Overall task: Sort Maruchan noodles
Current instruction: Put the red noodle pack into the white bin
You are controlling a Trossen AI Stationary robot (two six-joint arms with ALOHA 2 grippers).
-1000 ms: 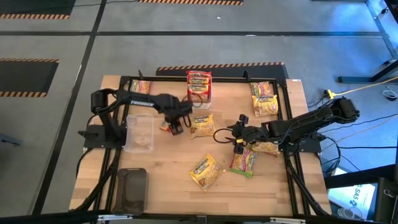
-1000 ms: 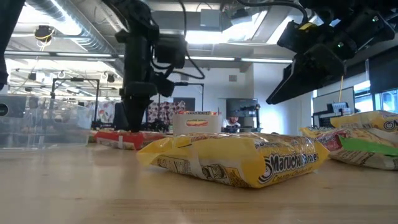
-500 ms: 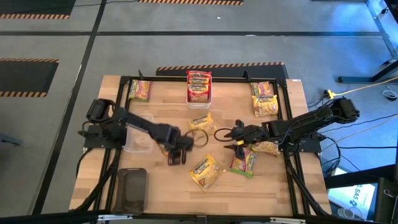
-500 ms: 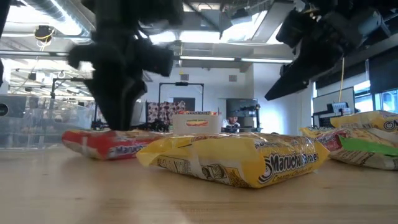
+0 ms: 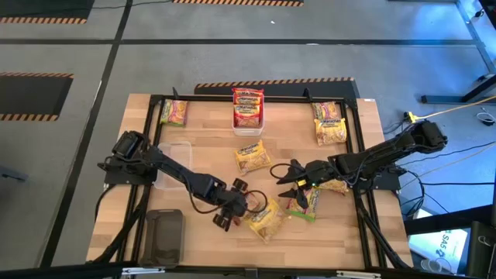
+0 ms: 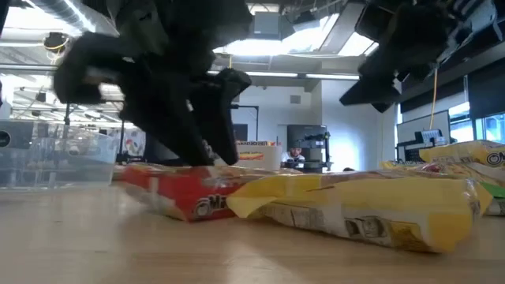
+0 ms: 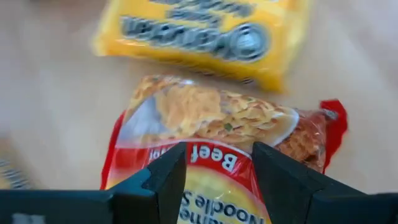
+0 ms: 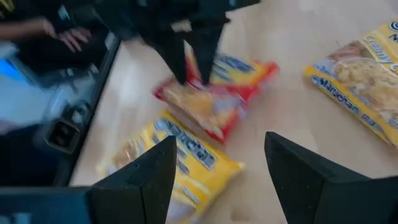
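Several Maruchan noodle packets lie on the wooden table. My left gripper [image 5: 232,208] is at the near middle, part open on a red Beef packet [image 7: 217,124]. That packet lies flat on the table [image 6: 185,199] with its far end against a yellow packet [image 5: 267,219]. My right gripper [image 5: 288,180] hovers open above the table, to the right of them, with nothing between its fingers [image 8: 143,180]. A green and pink packet [image 5: 306,203] lies just below it. Another yellow packet [image 5: 252,157] lies at the table's middle. My left gripper pinches the red packet between its two fingers at the label band midway along its length. The fingers [image 8: 177,59] slant down onto it from the table's left. The packet is wider than the gap and spreads out past both fingers. It rests flat on the table.
A white bin [image 5: 248,122] holding red packets stands at the far middle. A clear bin [image 5: 174,164] is at the left and a dark tray [image 5: 163,232] at the near left. More packets lie at the far left [image 5: 174,112] and far right [image 5: 329,122]. A black frame [image 5: 356,139] rims the table.
My left gripper has swept from the table's middle toward the near edge and the right, rolling its wrist and dragging the red packet along the table. The red packet has run into the near yellow packet, which has slid right and turned. My right gripper has turned a little and moved toward the near edge.
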